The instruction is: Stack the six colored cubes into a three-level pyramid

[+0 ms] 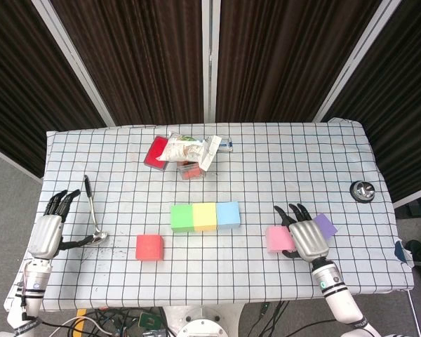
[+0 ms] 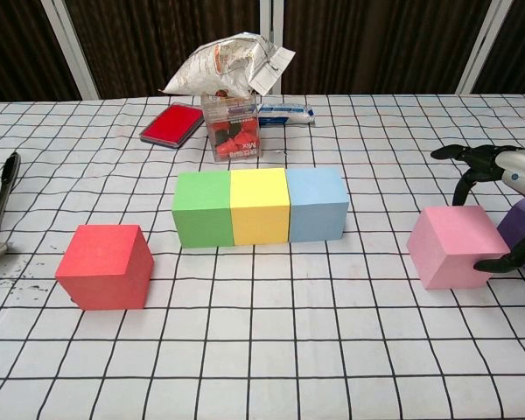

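Observation:
Green [image 1: 182, 217], yellow [image 1: 205, 216] and blue [image 1: 228, 213] cubes stand touching in a row at the table's middle; the chest view shows the same green [image 2: 202, 208], yellow [image 2: 259, 206] and blue [image 2: 316, 203] cubes. A red cube [image 1: 149, 247] [image 2: 105, 266] sits alone at the front left. The pink cube [image 1: 278, 239] [image 2: 451, 245] rests at the front right, with the purple cube [image 1: 325, 224] [image 2: 518, 227] just beyond it. My right hand [image 1: 306, 237] [image 2: 506, 188] hovers between these two, fingers spread, thumb by the pink cube's near right edge, gripping nothing. My left hand [image 1: 48, 232] lies open at the left edge.
A long-handled spoon [image 1: 91, 210] lies beside my left hand. At the back stand a snack bag [image 1: 186, 149], a flat red tin [image 1: 156, 150], a clear box of red pieces [image 2: 232, 127] and a blue packet [image 2: 284, 111]. A small metal disc [image 1: 363, 189] sits far right.

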### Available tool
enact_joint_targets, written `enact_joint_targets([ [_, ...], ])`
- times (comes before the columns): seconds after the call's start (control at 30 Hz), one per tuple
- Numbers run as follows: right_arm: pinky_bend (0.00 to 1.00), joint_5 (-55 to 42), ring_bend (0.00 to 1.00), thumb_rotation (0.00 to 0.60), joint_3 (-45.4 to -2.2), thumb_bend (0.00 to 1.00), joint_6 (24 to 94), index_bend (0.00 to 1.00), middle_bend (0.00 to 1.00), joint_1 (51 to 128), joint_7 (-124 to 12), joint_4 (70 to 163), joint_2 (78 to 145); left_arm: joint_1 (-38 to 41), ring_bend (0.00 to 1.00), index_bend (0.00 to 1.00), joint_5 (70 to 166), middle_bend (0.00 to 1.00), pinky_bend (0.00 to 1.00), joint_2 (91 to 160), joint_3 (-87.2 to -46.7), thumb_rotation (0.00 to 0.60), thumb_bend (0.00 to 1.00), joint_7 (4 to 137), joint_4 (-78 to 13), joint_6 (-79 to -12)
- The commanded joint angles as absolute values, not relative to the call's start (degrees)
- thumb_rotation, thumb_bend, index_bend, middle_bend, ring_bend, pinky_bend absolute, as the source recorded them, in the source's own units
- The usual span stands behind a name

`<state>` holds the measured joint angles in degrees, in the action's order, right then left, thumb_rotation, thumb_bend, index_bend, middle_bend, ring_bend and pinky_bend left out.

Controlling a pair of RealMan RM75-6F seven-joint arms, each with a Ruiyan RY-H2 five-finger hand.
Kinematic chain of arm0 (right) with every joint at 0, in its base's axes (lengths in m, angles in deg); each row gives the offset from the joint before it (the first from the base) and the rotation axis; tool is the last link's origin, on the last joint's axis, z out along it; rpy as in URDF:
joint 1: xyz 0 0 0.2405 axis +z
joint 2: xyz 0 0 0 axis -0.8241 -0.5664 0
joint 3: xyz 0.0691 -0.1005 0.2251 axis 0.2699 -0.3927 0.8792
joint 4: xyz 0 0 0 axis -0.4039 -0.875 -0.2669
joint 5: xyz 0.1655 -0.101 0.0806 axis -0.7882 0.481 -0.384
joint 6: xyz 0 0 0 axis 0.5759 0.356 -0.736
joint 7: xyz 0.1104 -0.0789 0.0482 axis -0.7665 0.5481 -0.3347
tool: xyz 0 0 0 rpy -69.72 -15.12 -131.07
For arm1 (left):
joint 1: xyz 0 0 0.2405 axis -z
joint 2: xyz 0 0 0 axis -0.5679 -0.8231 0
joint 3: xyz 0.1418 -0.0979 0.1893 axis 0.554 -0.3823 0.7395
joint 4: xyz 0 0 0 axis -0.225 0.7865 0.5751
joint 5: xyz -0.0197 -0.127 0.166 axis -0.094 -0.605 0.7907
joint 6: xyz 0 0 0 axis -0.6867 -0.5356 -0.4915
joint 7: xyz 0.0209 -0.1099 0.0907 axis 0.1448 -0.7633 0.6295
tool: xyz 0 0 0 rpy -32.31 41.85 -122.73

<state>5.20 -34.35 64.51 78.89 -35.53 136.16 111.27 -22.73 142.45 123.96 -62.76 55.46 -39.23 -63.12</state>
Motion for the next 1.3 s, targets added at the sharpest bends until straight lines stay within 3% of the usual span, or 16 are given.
enact_joint_targets([
  [0.03, 0.00, 4.8, 0.14, 0.600, -33.8, 0.00, 64.3, 0.00, 0.50, 78.8, -35.7, 136.2, 111.4, -22.7, 0.00, 0.06, 142.4, 0.12, 0.00, 124.0, -62.7, 0.600, 0.00, 55.4, -39.1, -63.1],
  [0.2, 0.00, 6.3, 0.17, 0.600, -33.0, 0.01, 65.8, 0.00, 0.54, 78.1, -37.2, 139.1, 109.4, -22.8, 0.00, 0.06, 142.7, 0.12, 0.00, 123.9, -62.6, 0.600, 0.00, 55.2, -39.2, -63.2],
  [0.37, 0.00, 9.2, 0.17, 0.600, -31.4, 0.01, 67.4, 0.00, 0.54, 78.1, -38.4, 148.6, 102.6, -22.8, 0.00, 0.06, 143.0, 0.12, 0.00, 123.8, -62.7, 0.600, 0.00, 54.9, -39.6, -63.7],
  [0.57, 0.00, 7.4, 0.17, 0.600, -26.0, 0.01, 64.1, 0.00, 0.54, 82.5, -34.8, 156.1, 97.1, -23.0, 0.00, 0.06, 143.3, 0.12, 0.00, 123.7, -62.5, 0.600, 0.00, 55.0, -40.0, -64.0],
  [0.87, 0.00, -5.0, 0.17, 0.600, -19.1, 0.01, 49.4, 0.00, 0.53, 95.2, -31.6, 152.2, 99.7, -23.1, 0.00, 0.06, 143.1, 0.12, 0.00, 123.5, -62.4, 0.600, 0.00, 54.3, -40.1, -63.9],
  [1.3, 0.00, -18.9, 0.17, 0.600, -18.1, 0.01, 46.0, 0.00, 0.54, 105.5, -25.1, 146.3, 106.9, -23.2, 0.00, 0.06, 143.0, 0.12, 0.00, 123.4, -62.4, 0.600, 0.00, 52.3, -39.3, -63.6],
])
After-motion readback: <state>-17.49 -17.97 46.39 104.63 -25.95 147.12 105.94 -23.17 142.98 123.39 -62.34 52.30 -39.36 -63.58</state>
